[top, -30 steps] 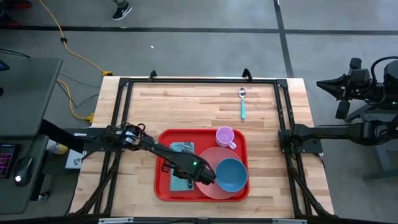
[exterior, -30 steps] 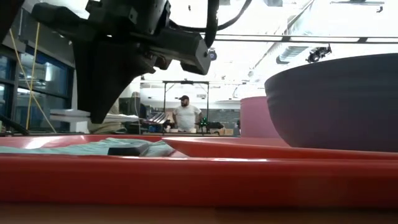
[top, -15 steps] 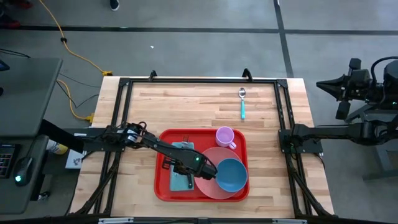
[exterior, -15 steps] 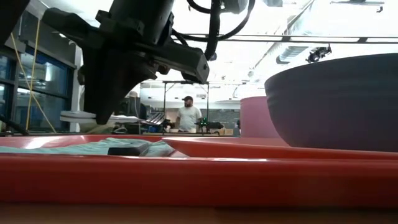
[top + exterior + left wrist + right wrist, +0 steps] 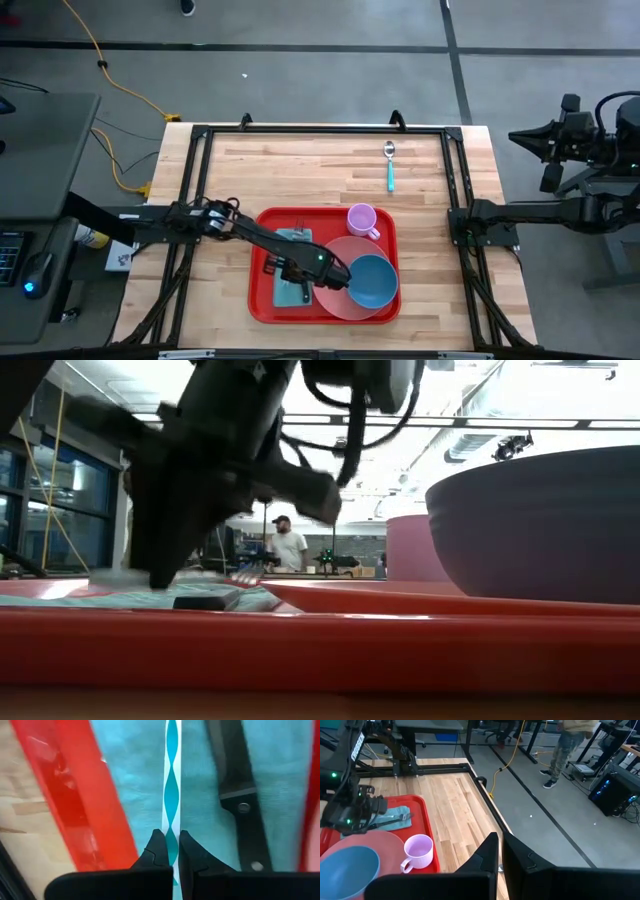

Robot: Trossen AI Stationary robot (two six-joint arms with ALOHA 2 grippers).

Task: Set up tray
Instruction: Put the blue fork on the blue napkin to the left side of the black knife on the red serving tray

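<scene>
The red tray (image 5: 262, 300) lies near the table's near edge and holds a teal napkin (image 5: 135, 780), a pink plate (image 5: 340, 250), a blue bowl (image 5: 372, 282) and a pink cup (image 5: 362, 220). On the napkin lie a black-handled knife (image 5: 235, 785) and a thin white utensil with a teal wave pattern (image 5: 171, 765). My left gripper (image 5: 174, 847) is low over the napkin (image 5: 300, 278), shut on that utensil. A teal-handled spoon (image 5: 390, 165) rests on the table's far side. My right gripper (image 5: 500, 850) waits shut, off the table's right edge. My left gripper pinches the patterned utensil's handle (image 5: 171, 827) between its two fingers, near the handle's free end. The fingers (image 5: 159, 850) slant down from above and lie along the handle. The rest of the utensil stretches ahead over the napkin, beside the knife; whether it touches the cloth I cannot tell.
The bowl (image 5: 540, 530) sits on the plate in the tray's near right corner, with the cup (image 5: 405, 550) behind it. The tray's raised rim (image 5: 75, 795) runs beside the napkin. Black frame rails border the table. A person (image 5: 288, 545) stands far off in the room.
My left gripper has come down toward the napkin and hardly moved sideways, still shut on the utensil. The person in the room behind has walked a little to the left.
</scene>
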